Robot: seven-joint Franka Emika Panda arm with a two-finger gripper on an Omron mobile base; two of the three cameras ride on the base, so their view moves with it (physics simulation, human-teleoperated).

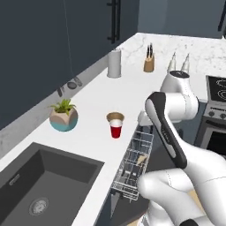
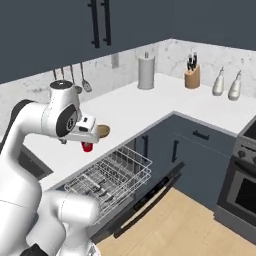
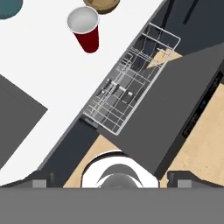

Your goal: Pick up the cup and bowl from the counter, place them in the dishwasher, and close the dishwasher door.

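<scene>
Red cup (image 1: 115, 130) upright on white tabletop (image 1: 95, 95), just in front of brown bowl (image 1: 115, 117), near the edge above the pulled-out rack (image 1: 133, 164). Right base: dishwasher door (image 2: 142, 202) dropped open for loading. Hand view: pincer (image 3: 113, 178) spread wide, empty, above rack, apart from cup.

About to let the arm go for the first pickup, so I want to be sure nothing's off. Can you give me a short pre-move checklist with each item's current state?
1. Gripper open and empty: ok.
2. Cup upright on the counter, free to grasp: ok.
3. Bowl on the counter right behind the cup; whether they touch: cannot tell.
4. Dishwasher door down: ok.
5. Rack pulled out, room for both items: ok.
6. Gripper lined up over the cup: not ok; it looks down over the counter edge and rack, the cup off to one side.
</scene>
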